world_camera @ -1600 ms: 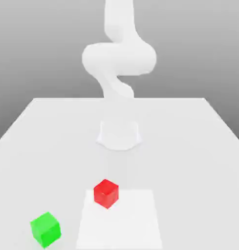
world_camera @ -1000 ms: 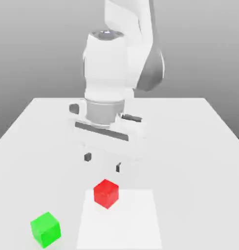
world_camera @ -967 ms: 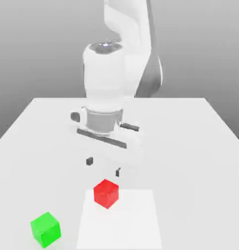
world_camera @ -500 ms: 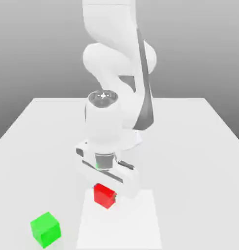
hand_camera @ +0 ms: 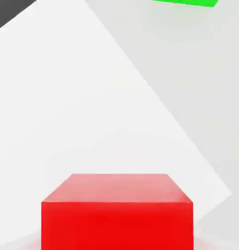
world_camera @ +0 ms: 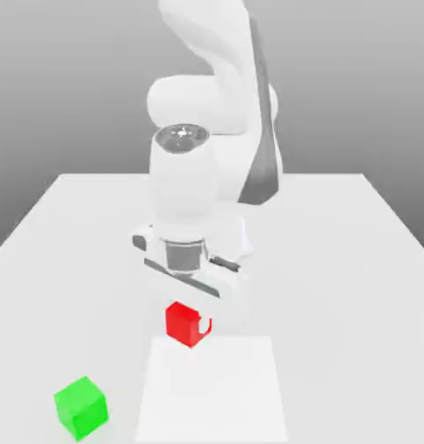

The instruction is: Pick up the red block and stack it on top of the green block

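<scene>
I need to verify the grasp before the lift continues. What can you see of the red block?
The red block is a small, glossy, plain-faced cube, looking intact. It sits between the fingers of the shut end effector, raised slightly above the table, near the far edge of a paler square patch. The green block lies apart, toward the exterior view's left.

No writing, label or number seems legible on anything here.
</scene>
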{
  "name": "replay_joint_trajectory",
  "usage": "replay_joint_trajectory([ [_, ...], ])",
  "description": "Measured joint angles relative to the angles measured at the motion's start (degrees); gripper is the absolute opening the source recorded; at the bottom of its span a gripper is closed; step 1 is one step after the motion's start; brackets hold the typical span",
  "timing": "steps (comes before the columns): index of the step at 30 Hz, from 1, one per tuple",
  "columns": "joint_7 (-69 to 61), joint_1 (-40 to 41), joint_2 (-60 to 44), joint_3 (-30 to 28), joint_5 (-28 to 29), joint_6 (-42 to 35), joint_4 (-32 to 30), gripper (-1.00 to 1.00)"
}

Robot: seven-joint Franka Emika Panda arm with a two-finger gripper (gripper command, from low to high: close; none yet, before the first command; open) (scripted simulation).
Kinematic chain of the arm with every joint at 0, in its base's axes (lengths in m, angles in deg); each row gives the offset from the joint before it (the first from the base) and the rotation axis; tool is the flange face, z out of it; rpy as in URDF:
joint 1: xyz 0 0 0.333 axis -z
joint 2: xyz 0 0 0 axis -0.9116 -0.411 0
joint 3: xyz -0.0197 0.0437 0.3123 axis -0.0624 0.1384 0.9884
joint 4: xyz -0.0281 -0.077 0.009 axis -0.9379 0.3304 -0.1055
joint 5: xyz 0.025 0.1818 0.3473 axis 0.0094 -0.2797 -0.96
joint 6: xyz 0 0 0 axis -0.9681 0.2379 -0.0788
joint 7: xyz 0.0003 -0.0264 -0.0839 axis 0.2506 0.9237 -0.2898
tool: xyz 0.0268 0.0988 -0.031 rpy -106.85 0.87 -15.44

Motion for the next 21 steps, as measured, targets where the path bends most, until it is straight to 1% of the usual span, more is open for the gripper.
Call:
replay_joint_trajectory([
  [3,-0.63,1.44,-1.51,-1.48,-2.25,-3.34,5.01,-1.0],
  [6,-0.1,3.43,-4.25,-2.89,-3.12,-6.66,11.14,-1.0],
  [9,1.52,6.22,-7.3,-4.43,-2.41,-9.92,17.36,-1.0],
  [12,3.99,8.12,-10.5,-6.42,-0.54,-13.11,23.57,-1.0],
  [14,4.48,8.41,-13.85,-6.95,-0.28,-11.57,25.33,-1.0],
  [17,4.27,8.81,-19.85,-6.67,-0.71,-6.34,26.08,-1.0],
  [18,4.2,8.88,-20.88,-6.6,-0.81,-5.4,26.16,1.0],
  [21,4.2,8.88,-20.88,-6.6,-0.81,-5.39,26.16,1.0],
])
